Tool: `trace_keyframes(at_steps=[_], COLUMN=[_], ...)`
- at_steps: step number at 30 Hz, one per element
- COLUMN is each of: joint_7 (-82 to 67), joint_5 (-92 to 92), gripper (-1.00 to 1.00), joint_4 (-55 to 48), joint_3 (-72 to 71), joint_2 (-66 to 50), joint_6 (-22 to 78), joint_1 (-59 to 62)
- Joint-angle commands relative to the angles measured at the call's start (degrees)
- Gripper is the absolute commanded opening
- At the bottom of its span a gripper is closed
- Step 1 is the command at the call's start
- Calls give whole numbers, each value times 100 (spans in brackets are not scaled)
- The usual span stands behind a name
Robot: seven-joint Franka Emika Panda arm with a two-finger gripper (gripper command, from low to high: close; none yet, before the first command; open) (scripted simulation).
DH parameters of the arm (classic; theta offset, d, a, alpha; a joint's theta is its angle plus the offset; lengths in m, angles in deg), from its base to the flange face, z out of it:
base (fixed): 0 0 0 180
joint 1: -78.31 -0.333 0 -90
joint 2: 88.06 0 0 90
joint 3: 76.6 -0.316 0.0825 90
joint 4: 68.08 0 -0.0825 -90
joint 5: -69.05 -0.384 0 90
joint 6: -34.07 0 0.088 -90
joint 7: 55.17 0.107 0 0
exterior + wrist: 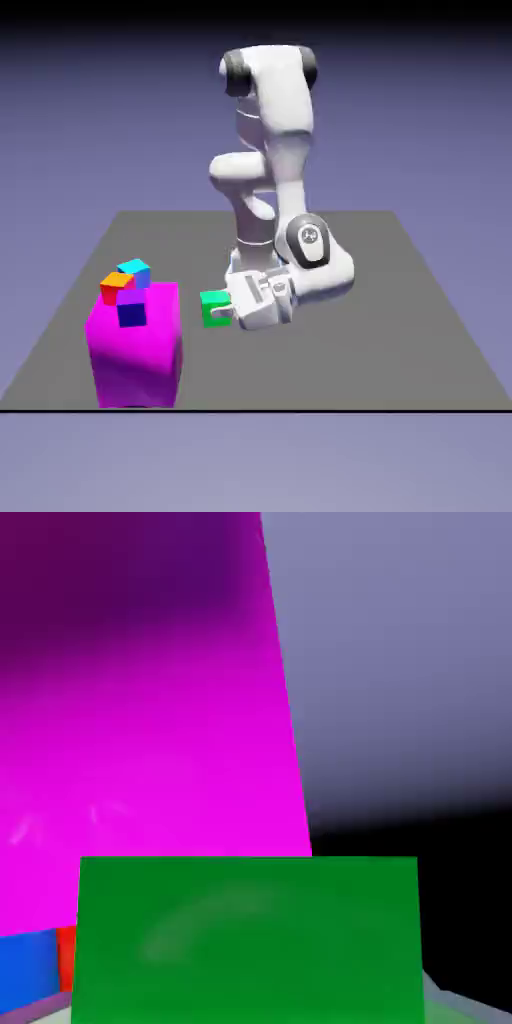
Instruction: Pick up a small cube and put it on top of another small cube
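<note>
The small bright green cube (pixel 214 307) sits low over the grey table, just right of the big magenta block (pixel 137 350) in the exterior view. My gripper (pixel 226 308) lies almost level, pointing toward the exterior view's left, and is shut on the green cube. In the hand view the green cube (pixel 248 940) fills the bottom and hides the fingertips, with the magenta block (pixel 140 712) large behind it. An orange small cube (pixel 115 287), a cyan small cube (pixel 134 271) and a blue-purple small cube (pixel 131 309) rest around the block's top.
The grey table (pixel 400 320) stretches to the exterior view's right of the arm. A strip of blue (pixel 28 967) and red (pixel 66 957) shows at the hand view's lower left, beside the green cube.
</note>
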Motion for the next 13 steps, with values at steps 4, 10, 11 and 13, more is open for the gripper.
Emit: trace_keyframes(at_steps=[4, 10, 11, 13], joint_7=[-971, -1040, -1040, -1177], joint_5=[89, 686, 686, 483], gripper=[-100, -100, 100, 100], joint_4=[-272, -195, -195, -121], joint_3=[831, 1522, 1522, 1393], joint_2=[600, -71, -71, 137], joint_6=[-378, -928, -928, -690], joint_1=[-395, 354, 354, 192])
